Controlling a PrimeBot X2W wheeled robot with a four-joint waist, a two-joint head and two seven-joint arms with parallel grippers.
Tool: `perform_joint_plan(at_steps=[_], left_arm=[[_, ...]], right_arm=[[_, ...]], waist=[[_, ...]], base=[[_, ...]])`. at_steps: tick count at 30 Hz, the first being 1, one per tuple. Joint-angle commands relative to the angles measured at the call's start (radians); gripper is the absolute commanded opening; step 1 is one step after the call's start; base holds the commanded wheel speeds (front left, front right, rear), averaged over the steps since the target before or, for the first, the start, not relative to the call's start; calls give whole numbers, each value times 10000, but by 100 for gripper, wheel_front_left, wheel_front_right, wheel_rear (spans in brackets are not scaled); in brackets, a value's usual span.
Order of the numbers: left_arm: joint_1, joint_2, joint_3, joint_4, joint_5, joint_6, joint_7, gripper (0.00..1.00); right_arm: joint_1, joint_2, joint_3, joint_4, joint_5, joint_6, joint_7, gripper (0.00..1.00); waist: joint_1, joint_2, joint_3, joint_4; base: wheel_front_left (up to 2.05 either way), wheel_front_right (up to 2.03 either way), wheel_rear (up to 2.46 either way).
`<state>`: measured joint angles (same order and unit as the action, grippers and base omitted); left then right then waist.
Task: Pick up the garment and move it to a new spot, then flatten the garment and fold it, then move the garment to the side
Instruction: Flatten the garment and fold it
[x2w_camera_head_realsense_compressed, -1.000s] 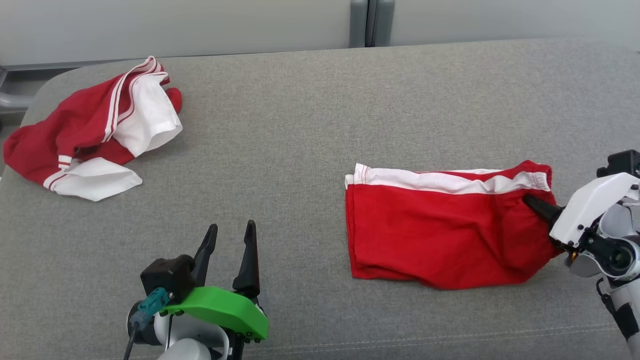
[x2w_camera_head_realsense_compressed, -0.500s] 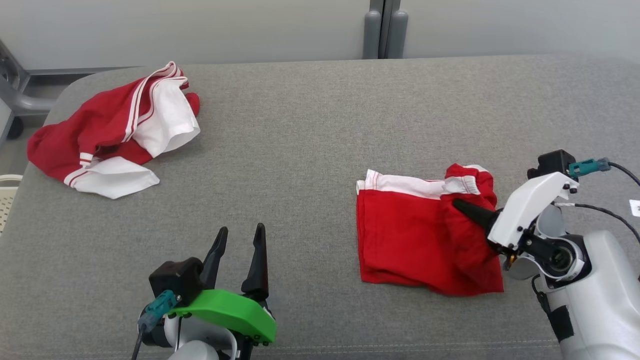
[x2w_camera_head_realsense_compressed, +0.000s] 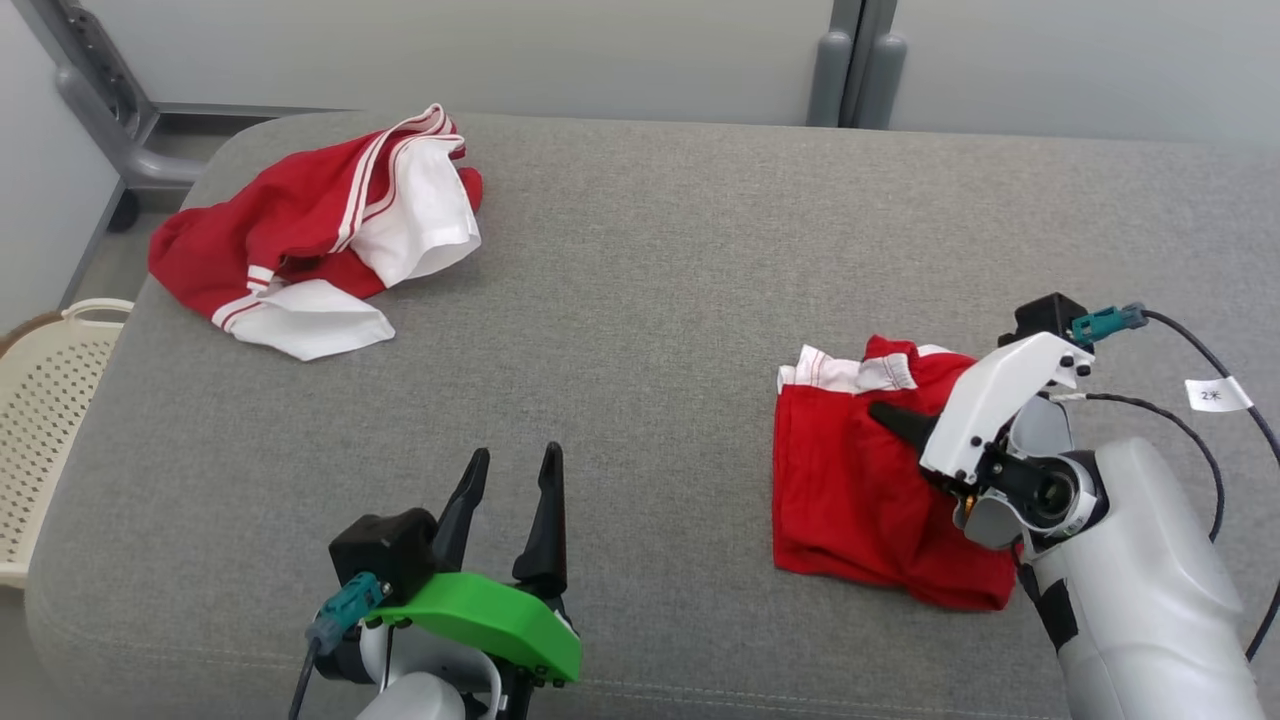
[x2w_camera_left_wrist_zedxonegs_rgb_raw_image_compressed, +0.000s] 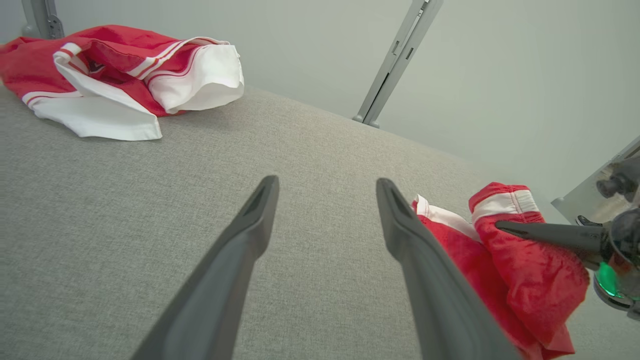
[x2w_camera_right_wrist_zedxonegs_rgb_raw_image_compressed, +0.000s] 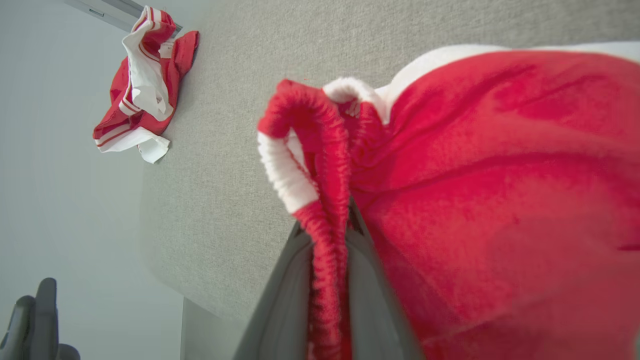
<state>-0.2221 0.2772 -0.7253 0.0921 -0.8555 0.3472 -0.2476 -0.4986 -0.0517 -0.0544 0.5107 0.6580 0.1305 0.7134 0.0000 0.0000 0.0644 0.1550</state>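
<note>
Pinching shorts (x2w_camera_head_realsense_compressed: 840, 500) edge, right gripper (x2w_camera_head_realsense_compressed: 882, 413), cushion (x2w_camera_head_realsense_compressed: 640, 350) leftward

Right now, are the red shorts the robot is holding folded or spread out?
Partly folded: the right gripper pinches the red shorts by the waistband, which is doubled over the rest.
</note>
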Motion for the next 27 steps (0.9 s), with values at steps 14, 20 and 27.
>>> perform_joint_plan(at_steps=[14,20,27], left_arm=[[-221,-188,-17,258,29,-180,-97,100],[-101,-192,-14,331,-20,-174,-88,100],[119,-85,11,216,28,-90,-97,100]], right_arm=[[-1367,-2,889,2709,-667,3,-1286,100],[-2004,2,1281,3328,-584,3,-1619,100],[-2340,-10,1388,2871,-468,2,-1995,100]], waist=[[0,0,-18,407],[0,0,-220,246],[0,0,-461,-109]], base=[[0,0,0],[0,0,0],[0,0,0]])
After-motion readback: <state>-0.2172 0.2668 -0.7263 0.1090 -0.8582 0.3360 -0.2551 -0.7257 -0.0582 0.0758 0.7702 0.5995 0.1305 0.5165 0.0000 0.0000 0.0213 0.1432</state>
